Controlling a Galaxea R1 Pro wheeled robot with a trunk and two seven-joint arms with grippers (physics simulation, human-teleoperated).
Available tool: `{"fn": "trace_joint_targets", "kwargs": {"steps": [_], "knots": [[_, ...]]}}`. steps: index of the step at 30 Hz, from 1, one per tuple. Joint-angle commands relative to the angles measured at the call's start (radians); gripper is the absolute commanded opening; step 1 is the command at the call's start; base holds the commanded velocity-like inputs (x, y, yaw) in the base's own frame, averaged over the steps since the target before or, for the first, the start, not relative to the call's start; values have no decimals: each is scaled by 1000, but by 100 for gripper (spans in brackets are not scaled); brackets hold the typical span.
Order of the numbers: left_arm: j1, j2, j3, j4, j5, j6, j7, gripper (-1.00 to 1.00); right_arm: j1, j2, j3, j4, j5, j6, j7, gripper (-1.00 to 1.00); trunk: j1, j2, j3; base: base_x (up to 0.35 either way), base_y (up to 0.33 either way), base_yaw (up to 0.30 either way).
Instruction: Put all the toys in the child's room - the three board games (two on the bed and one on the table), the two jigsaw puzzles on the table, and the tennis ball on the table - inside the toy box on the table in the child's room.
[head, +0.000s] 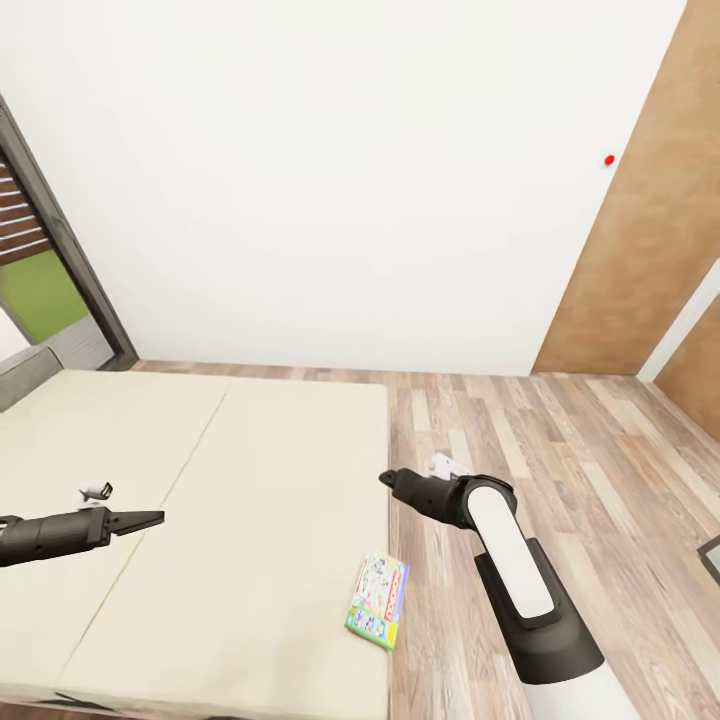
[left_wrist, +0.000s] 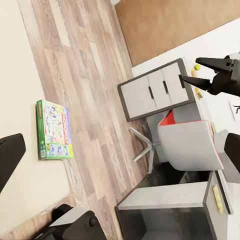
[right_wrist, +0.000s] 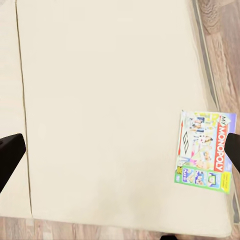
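Head view: a board game (head: 378, 600) is seen lying flat at the bed's (head: 200, 480) right edge, near its front corner, slightly overhanging. The box is pale blue-green with a red band. The left gripper (head: 140, 520) is held over the mattress, the right gripper (head: 392, 480) at the bed's right edge; whether either is parted cannot be told here.

Left wrist view: the game (left_wrist: 54, 130) is seen at the mattress edge beside wood floor (left_wrist: 85, 75); the fingers (left_wrist: 10, 155) are spread apart, empty.

Right wrist view: "Monopoly" is read on the game (right_wrist: 204, 150); the fingers (right_wrist: 9, 152) are spread wide, nothing held.
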Motion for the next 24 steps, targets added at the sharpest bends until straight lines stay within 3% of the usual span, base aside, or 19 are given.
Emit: {"fn": "trace_joint_targets", "kwargs": {"steps": [1, 24], "knots": [[0, 0, 0, 0, 0, 11, -3, 100, -1, 0, 0, -1, -9, 2, -10, 100, 1, -2, 0, 0, 0, 0], [0, -2, 0, 0, 0, 2, -2, 100, -1, 2, 1, 0, -9, 2, -10, 100, 1, -2, 38, 0, 0, 0]]}}
